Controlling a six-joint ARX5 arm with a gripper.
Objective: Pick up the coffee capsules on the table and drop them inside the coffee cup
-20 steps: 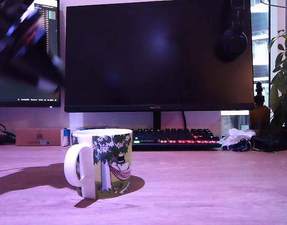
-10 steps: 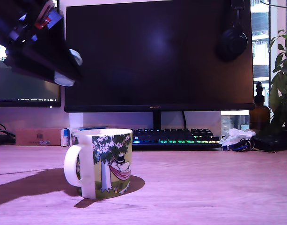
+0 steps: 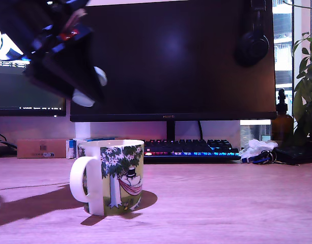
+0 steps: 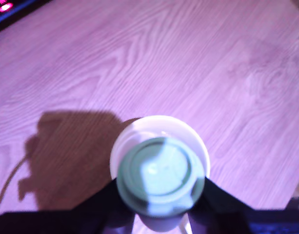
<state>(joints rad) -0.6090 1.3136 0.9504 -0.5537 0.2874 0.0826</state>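
The coffee cup (image 3: pixel 107 175) is a white mug with a tree print, standing on the wooden table with its handle toward the exterior view's left. My gripper (image 3: pixel 90 87) hangs above it, slightly toward the exterior view's left, and is blurred there. In the wrist view a pale grey-teal coffee capsule (image 4: pixel 160 176) sits end-on between the two dark fingers (image 4: pixel 103 207), held shut on it. The cup's white rim (image 4: pixel 159 119) shows directly behind the capsule, so the capsule is over the cup's mouth.
A large dark monitor (image 3: pixel 171 61) and a lit keyboard (image 3: pixel 189 150) stand behind the cup. A cardboard box (image 3: pixel 41 148) and a small blue-and-white box (image 3: pixel 72 148) sit at the back left. A brown bottle (image 3: pixel 282 122), a plant (image 3: pixel 308 91) and crumpled tissue (image 3: pixel 255 150) are at the right.
The gripper has moved from the upper left toward the exterior view's right and slightly down, ending above the cup, still holding the capsule. The cup has not moved.
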